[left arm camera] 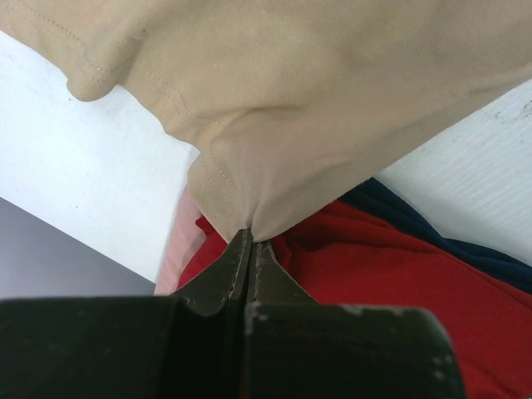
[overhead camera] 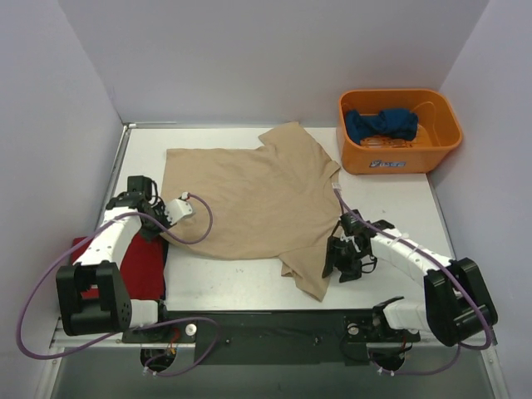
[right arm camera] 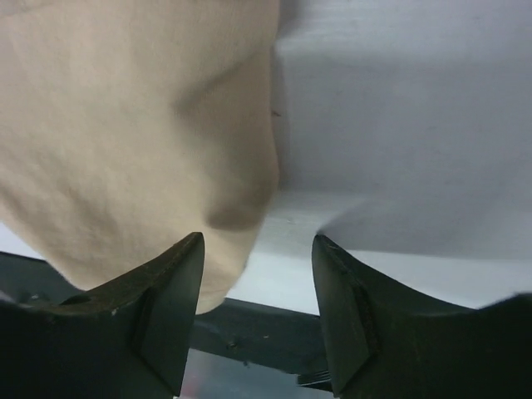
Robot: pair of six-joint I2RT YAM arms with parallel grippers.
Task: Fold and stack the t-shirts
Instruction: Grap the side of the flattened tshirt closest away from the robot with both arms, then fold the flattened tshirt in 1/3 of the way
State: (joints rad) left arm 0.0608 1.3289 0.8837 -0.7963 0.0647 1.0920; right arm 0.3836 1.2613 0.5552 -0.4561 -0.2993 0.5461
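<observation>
A large tan t-shirt (overhead camera: 249,199) lies spread on the white table. My left gripper (overhead camera: 163,230) is shut on its near left corner; the left wrist view shows the tips (left arm camera: 251,237) pinching the tan hem (left arm camera: 249,166). Below that corner lies a red t-shirt (overhead camera: 137,266) (left arm camera: 374,274) with a dark blue cloth (left arm camera: 432,237) under its edge. My right gripper (overhead camera: 342,266) (right arm camera: 258,241) is open and empty, just right of the tan shirt's near right sleeve (right arm camera: 125,125). Another dark blue t-shirt (overhead camera: 382,125) sits crumpled in the bin.
An orange plastic bin (overhead camera: 440,143) stands at the back right corner. Grey walls close in the table on the left, back and right. The dark front rail (overhead camera: 274,328) runs between the arm bases. Purple cables loop off both arms.
</observation>
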